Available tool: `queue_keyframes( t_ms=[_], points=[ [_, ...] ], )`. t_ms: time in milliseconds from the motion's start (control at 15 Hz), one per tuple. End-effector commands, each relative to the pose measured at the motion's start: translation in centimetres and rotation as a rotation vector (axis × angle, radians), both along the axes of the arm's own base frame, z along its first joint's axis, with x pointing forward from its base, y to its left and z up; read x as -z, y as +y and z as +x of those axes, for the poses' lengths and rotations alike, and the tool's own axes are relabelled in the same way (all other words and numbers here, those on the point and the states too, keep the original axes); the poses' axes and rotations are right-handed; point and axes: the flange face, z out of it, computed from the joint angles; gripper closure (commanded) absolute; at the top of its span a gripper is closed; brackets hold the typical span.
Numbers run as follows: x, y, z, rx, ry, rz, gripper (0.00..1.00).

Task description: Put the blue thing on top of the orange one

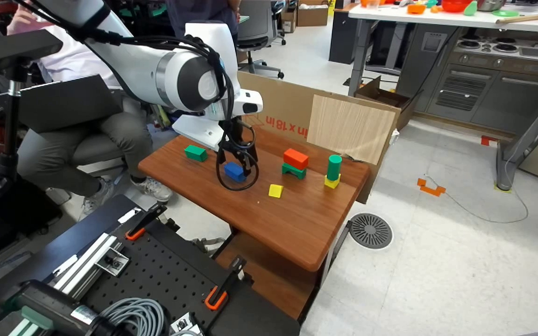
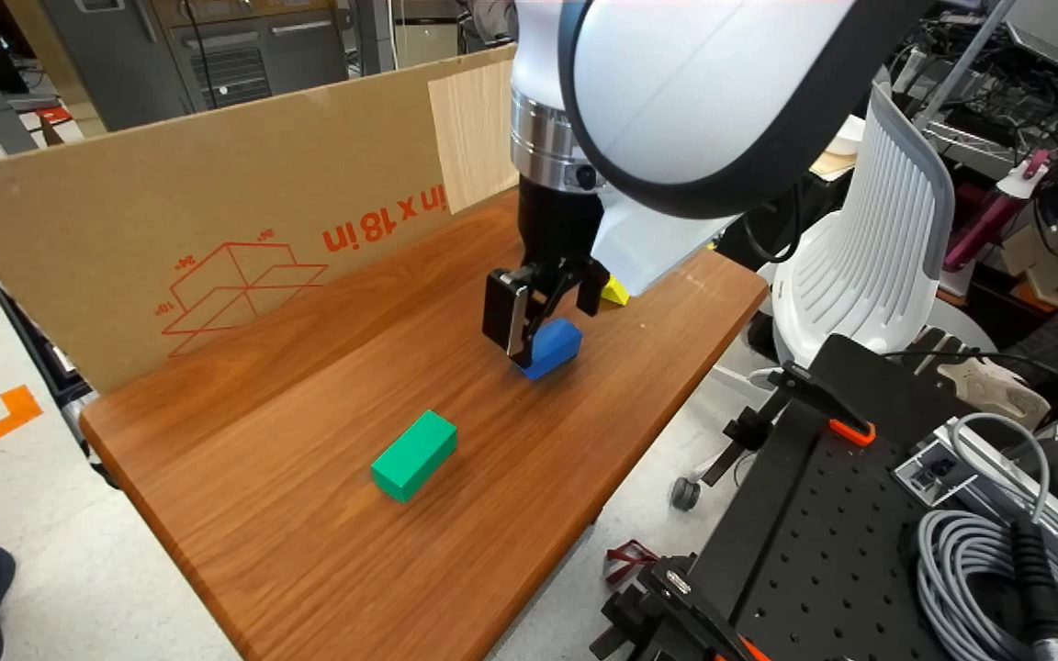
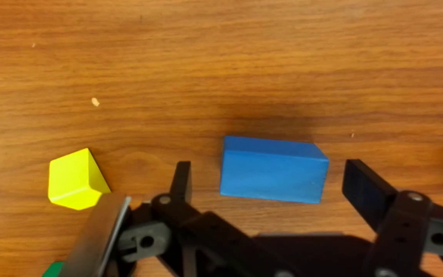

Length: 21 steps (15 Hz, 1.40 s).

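Observation:
The blue block lies flat on the brown table; it also shows in an exterior view and in the wrist view. The orange-red block rests on top of a low green arched block. It is hidden behind the arm in an exterior view and out of the wrist view. My gripper is open and empty, pointing down over the blue block. In the wrist view its fingers stand apart on either side of the block's two short ends, with a gap at each.
A small yellow block lies to the right of the blue block, seen from the table's front edge. A green block lies on the far side of the blue one. A green cylinder stands on another yellow block. A cardboard wall lines the table's back.

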Motion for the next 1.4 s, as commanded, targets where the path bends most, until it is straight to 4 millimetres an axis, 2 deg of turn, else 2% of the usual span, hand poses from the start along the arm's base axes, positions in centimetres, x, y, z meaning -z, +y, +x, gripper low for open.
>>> queue_keyframes(
  t_ms=[0, 267, 333, 400, 667, 867, 1000, 1333],
  points=[
    [0.7, 0.4, 0.9, 0.001, 0.004, -0.035, 0.0],
    [1.7, 0.4, 1.3, 0.004, 0.02, -0.045, 0.0],
    [2.0, 0.5, 1.5, 0.005, 0.019, -0.052, 0.1],
    [2.3, 0.5, 1.6, 0.003, 0.019, -0.054, 0.26],
    [2.7, 0.9, 2.1, -0.013, 0.02, -0.073, 0.57],
    [1.5, 0.6, 2.0, -0.035, 0.023, -0.069, 0.58],
    [0.4, -0.4, 1.9, -0.037, 0.029, -0.063, 0.58],
    [-3.4, -4.8, 2.3, -0.016, 0.042, -0.059, 0.58]
  ],
)
